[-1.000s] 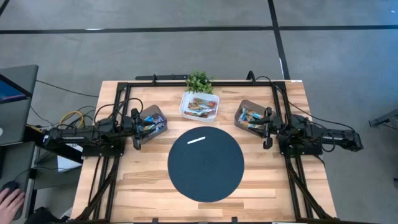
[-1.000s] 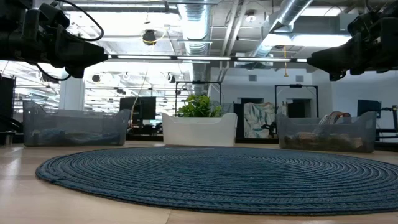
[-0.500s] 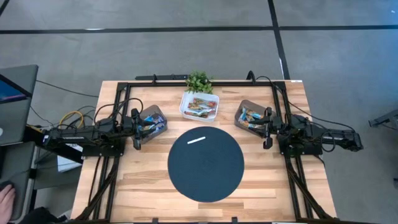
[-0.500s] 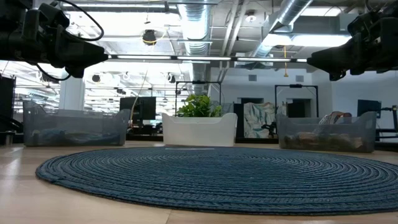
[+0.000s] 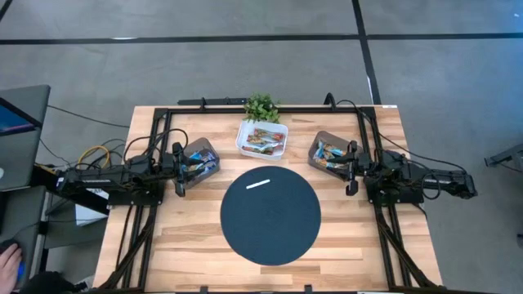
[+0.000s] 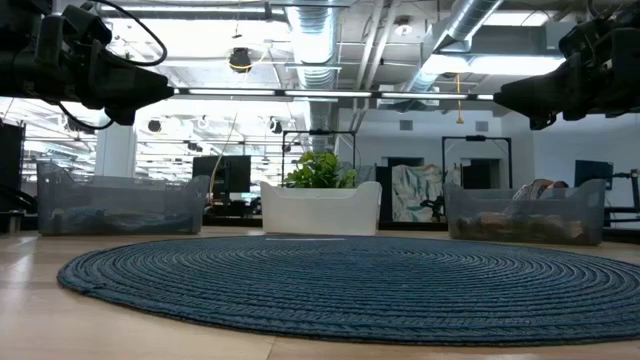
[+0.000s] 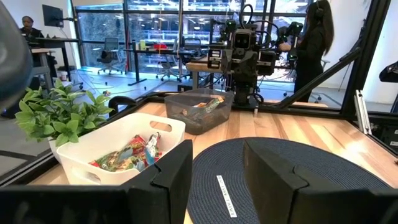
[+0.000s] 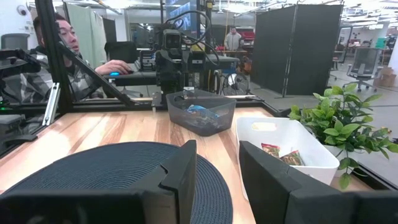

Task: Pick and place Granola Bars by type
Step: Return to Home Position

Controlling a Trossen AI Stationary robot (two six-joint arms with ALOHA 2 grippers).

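Granola bars in shiny orange, red and blue wrappers point(image 5: 261, 140) lie in a white bin point(image 5: 282, 147) at the table's far middle; they also show in the left wrist view point(image 7: 134, 152). More bars lie in a grey bin on the left point(image 5: 198, 161) and a grey bin on the right point(image 5: 328, 155). My left gripper point(image 5: 179, 169) hovers level beside the left bin and stands open point(image 7: 217, 180) with nothing between its fingers. My right gripper point(image 5: 352, 169) hovers level beside the right bin, also open point(image 8: 217, 180) and empty.
A round dark woven mat point(image 5: 270, 215) fills the table's middle, with a thin white strip point(image 5: 258, 183) lying on its far part. A small green plant point(image 5: 261, 106) stands behind the white bin. A black frame point(image 5: 245, 108) runs along the table's edges. People sit beyond the table.
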